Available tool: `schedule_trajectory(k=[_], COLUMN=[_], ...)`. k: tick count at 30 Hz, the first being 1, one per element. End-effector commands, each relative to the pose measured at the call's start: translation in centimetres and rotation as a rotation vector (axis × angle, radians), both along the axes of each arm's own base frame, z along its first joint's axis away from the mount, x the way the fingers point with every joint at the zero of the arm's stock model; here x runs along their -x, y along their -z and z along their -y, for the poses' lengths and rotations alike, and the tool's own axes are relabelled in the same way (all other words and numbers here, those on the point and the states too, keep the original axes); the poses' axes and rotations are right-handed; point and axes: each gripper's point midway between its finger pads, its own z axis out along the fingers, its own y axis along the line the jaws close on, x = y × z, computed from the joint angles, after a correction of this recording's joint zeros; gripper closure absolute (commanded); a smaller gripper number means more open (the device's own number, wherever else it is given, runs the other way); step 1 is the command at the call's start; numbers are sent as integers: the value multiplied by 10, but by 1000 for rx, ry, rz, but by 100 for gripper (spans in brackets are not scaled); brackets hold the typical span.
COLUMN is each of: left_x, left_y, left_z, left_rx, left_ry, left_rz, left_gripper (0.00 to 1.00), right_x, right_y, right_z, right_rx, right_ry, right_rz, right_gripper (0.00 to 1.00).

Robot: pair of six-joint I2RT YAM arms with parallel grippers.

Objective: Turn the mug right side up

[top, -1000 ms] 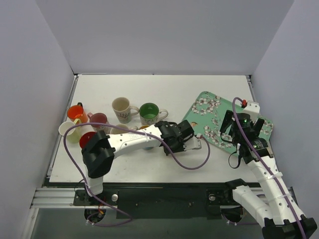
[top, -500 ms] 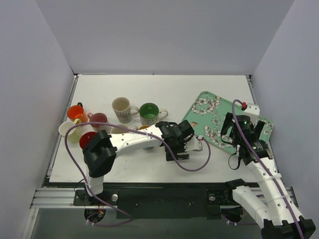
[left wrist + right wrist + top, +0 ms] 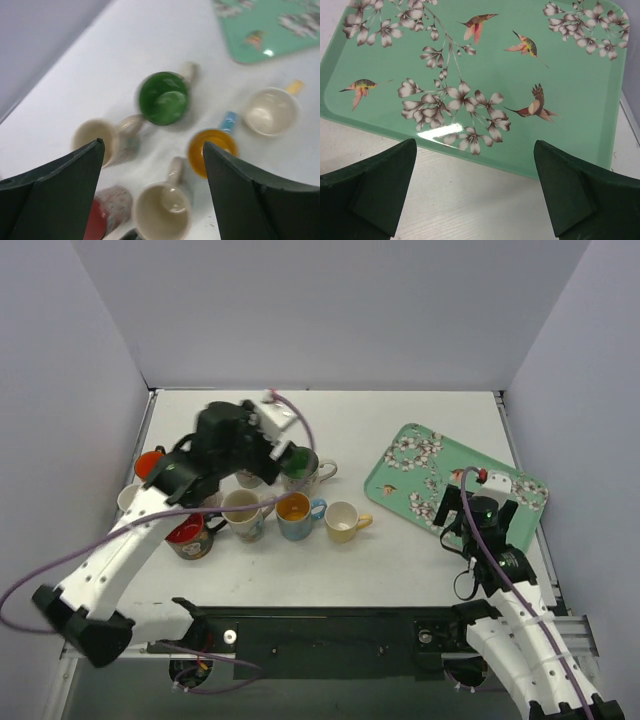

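standing mouth-up on the white table (image 3: 420,570): cream mug (image 3: 343,522) at the right end of the front row
glossy round ceramic, axis vertical, yellow handle pointing toward the floral green tray (image 3: 485,60); left gripper (image 3: 152,147) hangs above the cups, jaws spread wide, empty; right gripper (image 3: 475,145) likewise agape over the tray's near edge; left wrist view blurred, a red mug (image 3: 112,205) half hidden by a finger

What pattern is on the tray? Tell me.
Mint green with white blossoms on branches and small colourful birds. The tray shows best in the right wrist view.
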Motion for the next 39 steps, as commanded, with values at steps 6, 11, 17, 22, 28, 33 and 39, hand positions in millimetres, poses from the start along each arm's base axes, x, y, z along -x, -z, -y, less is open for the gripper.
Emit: schedule_trajectory(k=[6,11,17,22,28,33,39], left_x=[-28,-19,-7,-3,-3,-3,0], left_y=[-33,21,39,77,105,113,124], left_z=[-186,-228,-258,-256,-258,-256,-238], left_rx=[274,322,386,357,335,337,308], left_ry=[-714,-852,-983,-975,-986,-985,-874], left_rz=[330,347,461,422,397,371,302], left_gripper=[9,7,6,6,6,6,6], right_x=[-5,-2,-1,-1,-4,-4,-3], right_y=[7,6,7,10,12,15,18], right_z=[-12,-17,-18,-19,-20,-19,-20], right_rx=[-81,-111,-128,-130,-138,-137,-141], right_ry=[-42,-59,-59,-58,-52,-48,-51], right_rz=[137,157,188,166,166,147,137], right_gripper=[3,3,3,3,3,3,3])
